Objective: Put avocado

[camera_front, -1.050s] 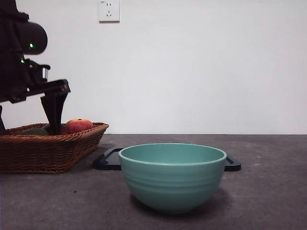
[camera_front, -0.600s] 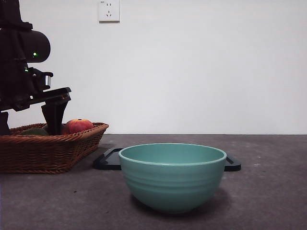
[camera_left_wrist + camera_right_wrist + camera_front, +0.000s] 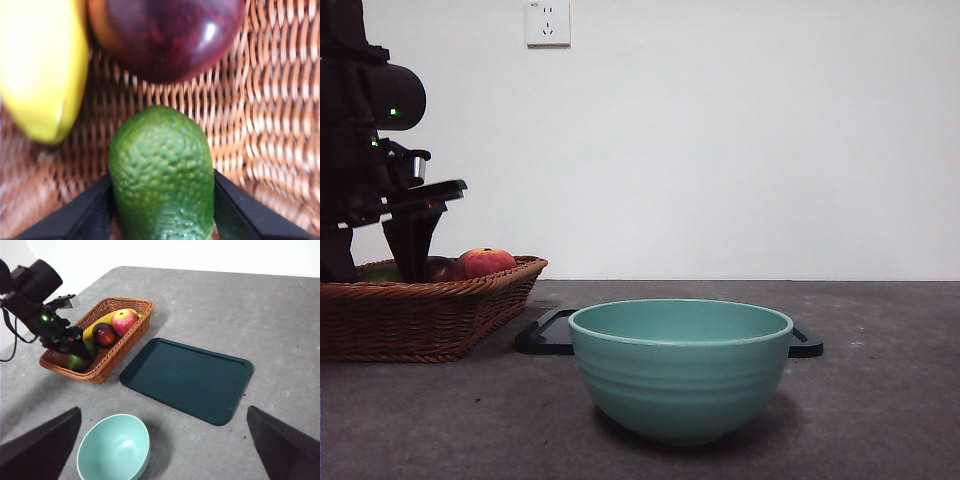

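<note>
Basket (image 3: pixel 131 304) at the table's (image 3: pixel 280 330) edge, holding avocado (image 3: pixel 162 175), maroon fruit (image 3: pixel 165 37), banana (image 3: pixel 42 65) and red apple (image 3: pixel 125 321). Avocado on the wicker floor, just beside the maroon fruit and banana, bracketed by the left gripper (image 3: pixel 162 215), one black jaw against each flank. Tray (image 3: pixel 187 380) flat and bare beside the basket. Teal bowl (image 3: pixel 680 368) in front of the tray, nothing inside. Right gripper (image 3: pixel 160 450) high above the table, jaws spread wide, well apart from everything.
</note>
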`<state>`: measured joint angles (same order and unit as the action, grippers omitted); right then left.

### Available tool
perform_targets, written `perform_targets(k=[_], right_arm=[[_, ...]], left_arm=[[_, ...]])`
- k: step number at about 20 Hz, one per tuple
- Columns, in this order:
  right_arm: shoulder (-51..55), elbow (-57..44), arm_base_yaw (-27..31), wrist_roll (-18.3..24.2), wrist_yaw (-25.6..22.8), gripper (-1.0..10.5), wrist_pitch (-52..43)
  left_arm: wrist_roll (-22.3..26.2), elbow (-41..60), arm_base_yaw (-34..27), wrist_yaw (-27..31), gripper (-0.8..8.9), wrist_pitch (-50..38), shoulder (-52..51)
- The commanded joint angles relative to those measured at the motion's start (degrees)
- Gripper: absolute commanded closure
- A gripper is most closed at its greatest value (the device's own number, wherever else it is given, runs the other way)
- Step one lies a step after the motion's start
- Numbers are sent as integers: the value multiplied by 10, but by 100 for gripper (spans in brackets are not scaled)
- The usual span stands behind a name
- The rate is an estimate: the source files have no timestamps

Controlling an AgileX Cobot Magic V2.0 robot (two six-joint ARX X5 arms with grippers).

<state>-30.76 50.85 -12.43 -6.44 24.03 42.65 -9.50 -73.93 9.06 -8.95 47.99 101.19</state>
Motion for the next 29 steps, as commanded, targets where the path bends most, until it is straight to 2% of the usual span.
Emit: perform_targets(k=[1, 7, 11, 13, 17, 21, 26, 29], right_arm=[[-2, 10, -3, -6, 2, 290, -4], [-2, 10, -3, -6, 2, 289, -4], [-2, 10, -3, -7, 2, 289, -4], [-2, 10, -3, -7, 2, 289, -4], [-2, 10, -3, -7, 2, 289, -4], [-2, 10, -3, -7, 2, 289, -4], [-2, 10, -3, -7, 2, 290, -4], [-2, 10, -3, -7, 2, 289, -4]], left_arm=[[11, -44, 2, 0, 598, 26, -3], [11, -65, 48, -29, 598, 107, -113], [12, -65, 137, -122, 598, 129, -163], [14, -65, 193, -146, 598, 130, -166], [15, -65, 298, -145, 598, 113, -149], [4, -65, 374, -137, 601, 74, -111], [-5, -65, 431, -45, 601, 42, -37], [-4, -65, 439, -41, 601, 21, 3]])
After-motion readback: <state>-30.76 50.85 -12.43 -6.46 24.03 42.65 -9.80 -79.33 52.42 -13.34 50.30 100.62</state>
